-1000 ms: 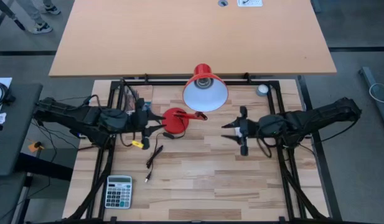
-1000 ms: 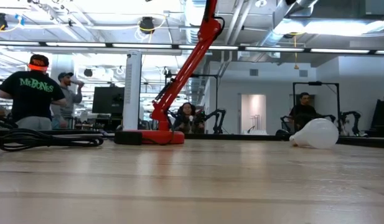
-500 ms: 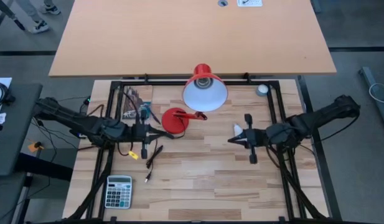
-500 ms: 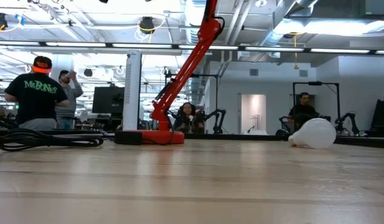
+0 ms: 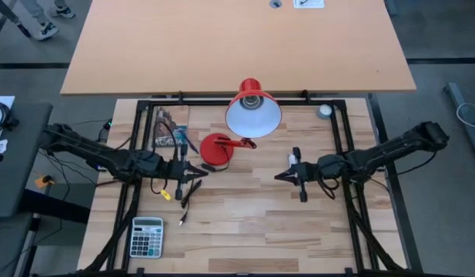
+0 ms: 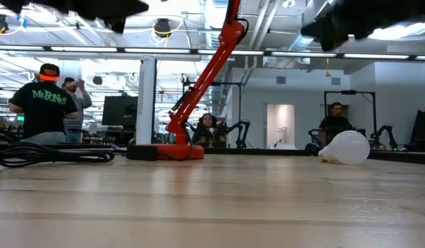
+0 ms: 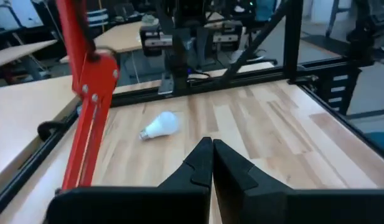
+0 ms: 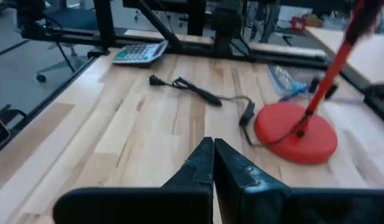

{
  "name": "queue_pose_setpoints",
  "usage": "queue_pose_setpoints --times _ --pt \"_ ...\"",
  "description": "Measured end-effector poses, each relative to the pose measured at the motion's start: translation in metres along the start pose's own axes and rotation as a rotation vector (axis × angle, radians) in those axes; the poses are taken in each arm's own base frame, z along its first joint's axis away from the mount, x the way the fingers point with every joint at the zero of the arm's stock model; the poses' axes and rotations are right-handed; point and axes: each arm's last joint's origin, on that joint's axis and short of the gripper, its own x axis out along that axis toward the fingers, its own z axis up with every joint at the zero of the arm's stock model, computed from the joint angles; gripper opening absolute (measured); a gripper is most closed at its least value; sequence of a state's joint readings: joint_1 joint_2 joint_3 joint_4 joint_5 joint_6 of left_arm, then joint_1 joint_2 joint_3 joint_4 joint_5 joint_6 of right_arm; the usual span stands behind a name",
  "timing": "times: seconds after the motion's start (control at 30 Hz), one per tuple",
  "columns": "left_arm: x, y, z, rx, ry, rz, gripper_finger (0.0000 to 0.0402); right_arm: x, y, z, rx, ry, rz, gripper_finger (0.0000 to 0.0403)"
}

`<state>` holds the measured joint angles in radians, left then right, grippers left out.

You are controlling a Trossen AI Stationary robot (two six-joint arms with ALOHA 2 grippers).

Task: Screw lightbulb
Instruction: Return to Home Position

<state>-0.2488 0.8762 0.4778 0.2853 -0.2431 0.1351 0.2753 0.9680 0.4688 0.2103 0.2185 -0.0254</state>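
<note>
High view: lamp (image 5: 252, 115) beside lightbulb (image 5: 296, 159).

The wooden table (image 5: 245, 223) carries the red lamp base (image 5: 216, 149), lightbulb (image 6: 346, 148), black cord (image 5: 189, 196) and calculator (image 5: 147, 235)

place: robotics lab | signs: open hall with ceiling strip lights (image 6: 198, 48), other robot rigs (image 6: 343, 114), seated people (image 6: 206, 129), black frame (image 5: 341, 131) around the wooden bench
</note>
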Motion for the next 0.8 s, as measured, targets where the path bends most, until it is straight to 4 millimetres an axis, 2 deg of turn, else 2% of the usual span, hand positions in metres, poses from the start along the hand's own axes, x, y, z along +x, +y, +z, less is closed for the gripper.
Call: queue_pose_setpoints --times 0.23,0.63,0.8 --pt "-0.004 0.008 -0.046 -0.052 -0.022 0.030 0.0000 0.000 -0.012 -0.034 0.027 -0.033 -0.022 0.0008" --pt "-0.012 0.026 -0.082 -0.104 -0.021 0.049 0.0000 -0.006 -0.018 -0.069 0.067 -0.063 -0.045 0.0007" --pt "-0.016 0.030 -0.094 -0.132 -0.002 0.005 0.0000 -0.011 -0.018 -0.083 0.104 -0.075 -0.044 0.0007"
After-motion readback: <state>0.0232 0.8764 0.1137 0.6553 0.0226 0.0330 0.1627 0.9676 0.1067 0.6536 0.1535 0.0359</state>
